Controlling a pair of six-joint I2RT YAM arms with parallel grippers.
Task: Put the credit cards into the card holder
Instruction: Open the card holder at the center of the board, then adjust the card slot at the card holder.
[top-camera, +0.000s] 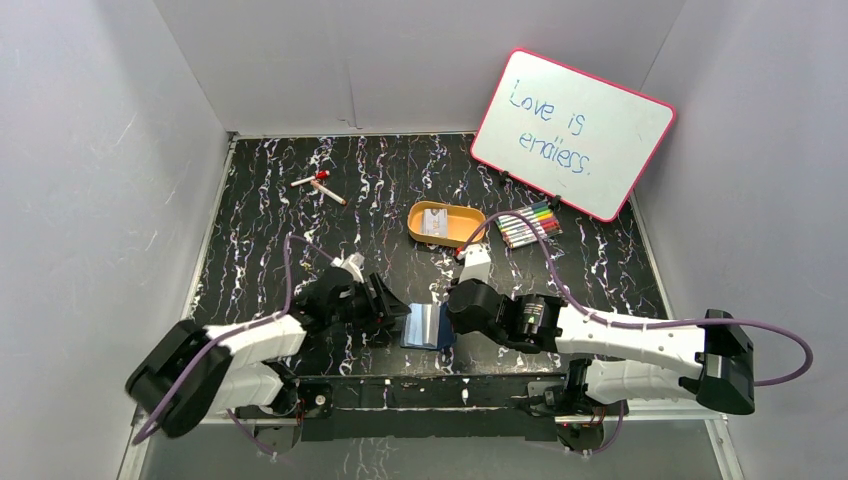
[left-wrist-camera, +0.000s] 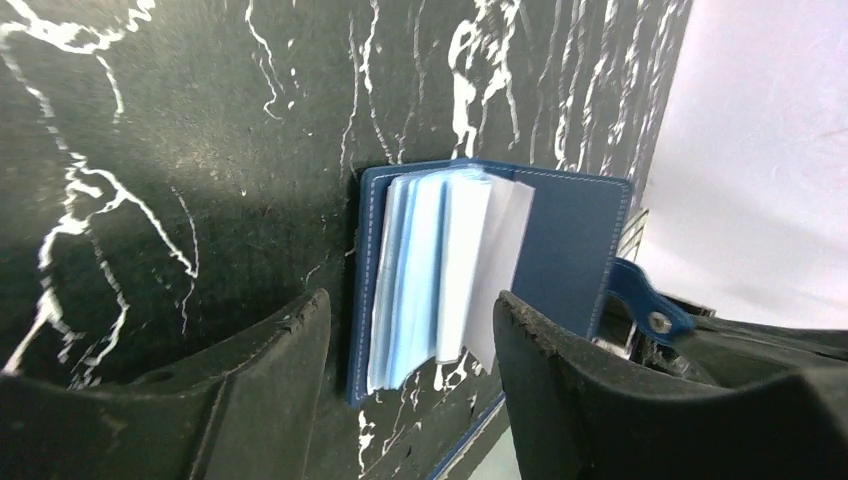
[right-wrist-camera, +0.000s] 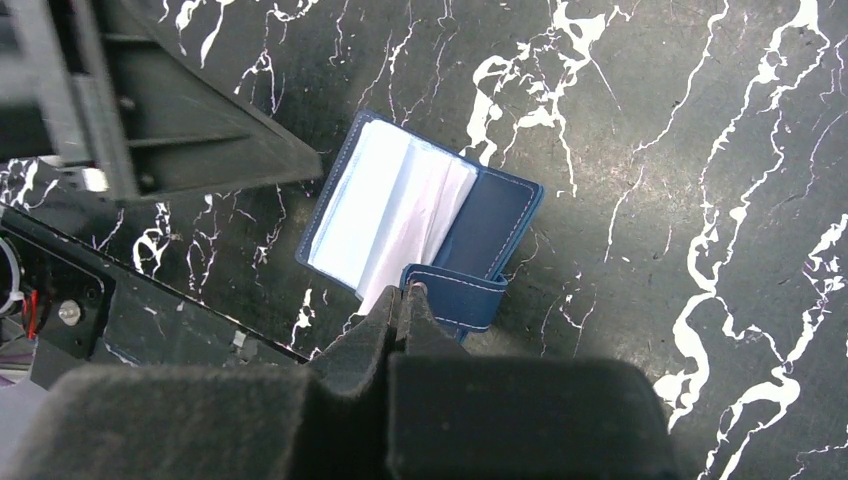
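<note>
The navy card holder (top-camera: 428, 326) lies open on the black marbled table between my two grippers, its clear sleeves fanned up. In the left wrist view its cover (left-wrist-camera: 570, 240) and sleeves (left-wrist-camera: 440, 270) lie just ahead of my open left gripper (left-wrist-camera: 410, 300), which is empty. My right gripper (right-wrist-camera: 405, 292) is shut on the holder's snap tab (right-wrist-camera: 455, 298), beside the cover (right-wrist-camera: 500, 225). The pale credit cards (top-camera: 436, 221) lie in the orange oval tray (top-camera: 462, 236) further back. In the top view the left gripper (top-camera: 395, 310) and the right gripper (top-camera: 455, 305) flank the holder.
A pink-framed whiteboard (top-camera: 572, 132) leans at the back right, with a row of coloured markers (top-camera: 528, 225) below it. Two red-capped pens (top-camera: 320, 185) lie at the back left. The table's front rail (top-camera: 440, 392) runs just in front of the holder. Grey walls close in on three sides.
</note>
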